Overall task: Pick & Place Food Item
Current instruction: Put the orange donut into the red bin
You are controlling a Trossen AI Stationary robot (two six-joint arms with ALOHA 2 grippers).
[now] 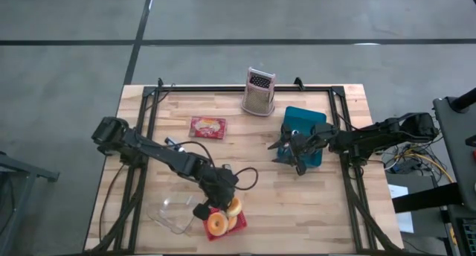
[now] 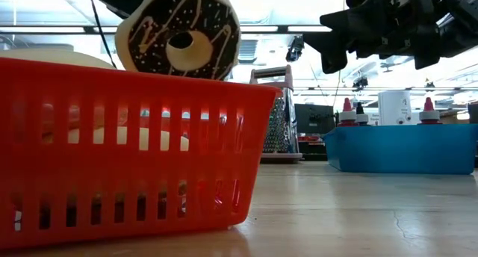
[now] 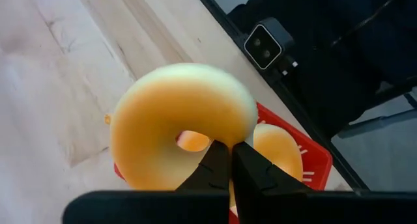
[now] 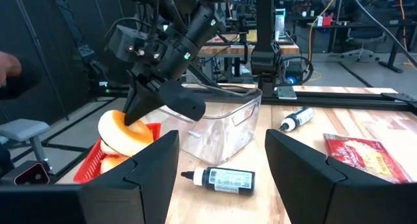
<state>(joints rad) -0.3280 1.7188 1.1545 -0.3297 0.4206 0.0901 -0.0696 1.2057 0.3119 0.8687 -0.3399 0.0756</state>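
My left gripper (image 1: 221,197) is shut on a ring donut (image 1: 233,206) just above the red basket (image 1: 239,225) near the table's front edge. The donut has a plain underside (image 3: 176,113) and a dark frosted face with pale stripes (image 2: 179,33). It stands on edge over the basket's rim (image 2: 149,74). A second donut (image 1: 216,225) lies in the basket. My right gripper (image 1: 297,153) is open and empty above the blue bin (image 1: 309,122) at the right. My left gripper pinches the donut's ring beside the hole (image 3: 212,138) between its two fingers (image 3: 215,168), slanting down from above. The donut stands on edge below the fingers, its frosted face toward the table's near side. Whether its lower edge touches the basket's contents, I cannot tell.
A clear plastic tub (image 1: 171,211) lies left of the basket. A red packet (image 1: 207,127), a small dark bottle (image 4: 221,178) and a metal grater (image 1: 259,92) are farther back. Red-capped bottles (image 2: 428,111) stand in the blue bin. A person's hand (image 4: 8,68) shows beyond the table.
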